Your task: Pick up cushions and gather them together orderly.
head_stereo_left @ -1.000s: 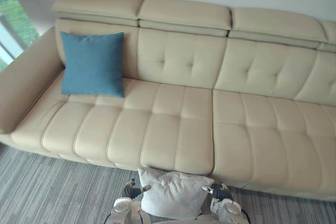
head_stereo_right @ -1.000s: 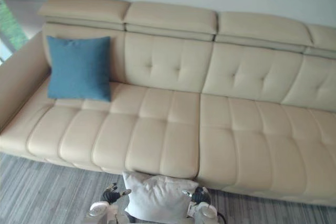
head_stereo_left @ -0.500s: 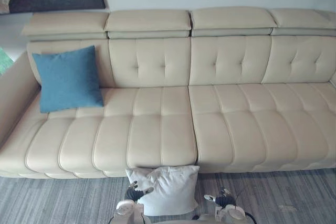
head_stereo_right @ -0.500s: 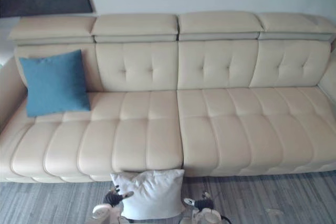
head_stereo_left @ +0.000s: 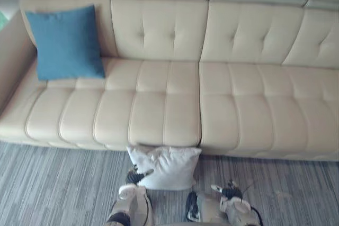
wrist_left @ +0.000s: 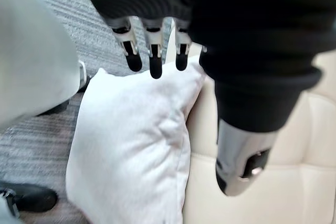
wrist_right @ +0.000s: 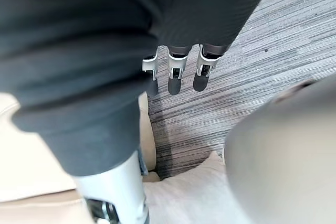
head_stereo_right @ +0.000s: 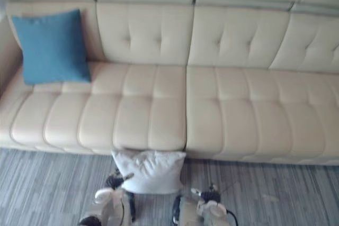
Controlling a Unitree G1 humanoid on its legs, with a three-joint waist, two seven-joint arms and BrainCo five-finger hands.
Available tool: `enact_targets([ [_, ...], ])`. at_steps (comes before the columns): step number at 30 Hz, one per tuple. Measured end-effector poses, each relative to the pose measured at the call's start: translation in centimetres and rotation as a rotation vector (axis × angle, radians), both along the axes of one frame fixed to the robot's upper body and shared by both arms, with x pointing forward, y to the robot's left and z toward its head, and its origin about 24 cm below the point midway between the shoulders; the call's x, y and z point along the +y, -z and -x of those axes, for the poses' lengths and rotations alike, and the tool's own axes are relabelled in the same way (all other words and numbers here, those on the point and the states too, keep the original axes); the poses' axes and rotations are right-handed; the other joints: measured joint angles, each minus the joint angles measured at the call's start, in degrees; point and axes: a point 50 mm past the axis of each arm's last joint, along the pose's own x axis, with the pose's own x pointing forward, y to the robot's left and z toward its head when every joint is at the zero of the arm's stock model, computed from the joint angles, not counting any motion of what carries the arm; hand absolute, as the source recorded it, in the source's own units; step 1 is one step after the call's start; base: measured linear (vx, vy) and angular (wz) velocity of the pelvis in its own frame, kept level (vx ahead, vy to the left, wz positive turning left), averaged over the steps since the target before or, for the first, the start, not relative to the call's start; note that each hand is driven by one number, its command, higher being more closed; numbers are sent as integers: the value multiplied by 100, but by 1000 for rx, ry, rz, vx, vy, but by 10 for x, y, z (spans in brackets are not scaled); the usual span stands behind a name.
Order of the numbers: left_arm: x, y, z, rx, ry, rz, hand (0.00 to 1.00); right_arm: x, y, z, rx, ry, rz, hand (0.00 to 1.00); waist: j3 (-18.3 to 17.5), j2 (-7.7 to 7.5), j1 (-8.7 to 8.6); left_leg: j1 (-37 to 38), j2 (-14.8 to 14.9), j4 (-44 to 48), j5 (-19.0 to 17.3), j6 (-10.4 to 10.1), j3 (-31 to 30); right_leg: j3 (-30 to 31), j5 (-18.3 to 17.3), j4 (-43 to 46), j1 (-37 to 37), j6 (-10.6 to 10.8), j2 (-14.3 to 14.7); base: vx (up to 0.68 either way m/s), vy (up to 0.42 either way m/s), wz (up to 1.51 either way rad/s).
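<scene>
Fingers (wrist_left: 156,62) of the left hand (head_stereo_left: 135,176) are stretching out straight, their dark tips reaching the upper edge of the white cushion (head_stereo_left: 167,168), gripping nothing; whether they are touching it is unclear. Its thumb is pointing apart, over the sofa (head_stereo_left: 169,104). The right hand (head_stereo_left: 226,190) is hanging open too, its fingers (wrist_right: 175,77) straight above the carpet (head_stereo_left: 53,183), just beside the cushion's other side. Both arms are reaching low and forward. A square blue cushion (head_stereo_left: 66,43) of woven cloth is leaning upright against the backrest at the left end of the cream, tufted leather sofa. The soft, wrinkled white cushion is standing on the grey striped carpet, leaning against the sofa's front.
</scene>
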Motion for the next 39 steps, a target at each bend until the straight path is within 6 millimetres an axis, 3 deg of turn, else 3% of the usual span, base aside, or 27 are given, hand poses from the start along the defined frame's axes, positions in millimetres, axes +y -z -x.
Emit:
enact_targets([
  [2, 13, -22, -23, -111, -57, -7, 0, -6, -16, -24, -93, 62, -16, 0, 130, -22, 6, -722, 73, 482, -104, 53, -24, 100, -86, 448, -742, 18, -22, -215, 17, -12],
  [7, 29, -61, -60, -262, -138, 8, 0, -18, -54, -69, -266, 179, -53, 0, 323, -53, 5, -2142, 185, 1071, -103, 121, -90, 188, -21, 995, -2198, -47, -25, -143, -8, -10],
  [10, 28, -81, -78, -328, -126, 1, 0, -17, -75, -92, -344, 189, -59, 0, 406, -47, -21, -2815, 212, 1288, -71, 143, -168, 189, 19, 1191, -2847, -65, -22, -88, -24, -2],
  [12, 22, -111, -101, -424, -94, -7, 0, -13, -104, -119, -445, 182, -71, 0, 641, -70, -34, -3305, 230, 1458, -18, 146, -175, 230, 91, 1395, -3359, -151, -41, -34, -21, 4],
  [13, 21, -115, -104, -437, -87, -9, 0, -13, -109, -123, -461, 180, -71, 0, 649, -66, -34, -3407, 233, 1493, -16, 143, -179, 232, 92, 1422, -3455, -153, -41, 0, 0, 0],
  [15, 13, -147, -123, -531, -58, -25, 0, -4, -145, -150, -566, 145, -71, 0, 850, -79, -34, -3843, 302, 1699, -9, 144, -188, 246, 114, 1583, -3882, -166, -39, -9, 1, -8],
  [16, 12, -151, -126, -544, -57, -25, 0, -2, -151, -154, -584, 137, -71, 0, 893, -72, -35, -3894, 308, 1728, -10, 145, -194, 245, 114, 1601, -3923, -166, -38, -12, 6, -5],
  [18, 2, -176, -139, -617, -44, -28, 0, 12, -186, -172, -690, 84, -54, 0, 919, -76, -46, -4310, 309, 1826, -10, 146, -244, 236, 114, 1678, -4305, -165, -36, 0, 0, 0],
  [23, -6, -200, -149, -681, -58, -38, 0, 51, -226, -192, -792, -18, -61, 0, 1100, -87, -45, -4516, 299, 1928, -11, 146, -307, 234, 91, 1800, -4490, -126, -39, 2, 7, 5],
  [24, -11, -208, -151, -710, -59, -39, 100, 66, -241, -196, -827, -54, -57, 100, 1101, -89, -23, -4644, 297, 1920, -11, 146, -305, 235, 90, 1807, -4623, -125, -39, 0, 0, 0],
  [29, -18, -228, -157, -758, -100, -56, 100, 87, -260, -201, -870, -90, -62, 100, 1102, -89, -14, -4949, 259, 2001, 2, 148, -327, 232, 90, 1986, -4958, -126, -108, -21, 11, 6],
  [39, -22, -252, -157, -835, -132, -115, 100, 90, -263, -198, -897, -130, -36, 100, 1099, -90, -2, -5113, 200, 1971, 169, 123, -474, 134, 133, 1988, -5037, -201, -122, -20, 11, 4],
])
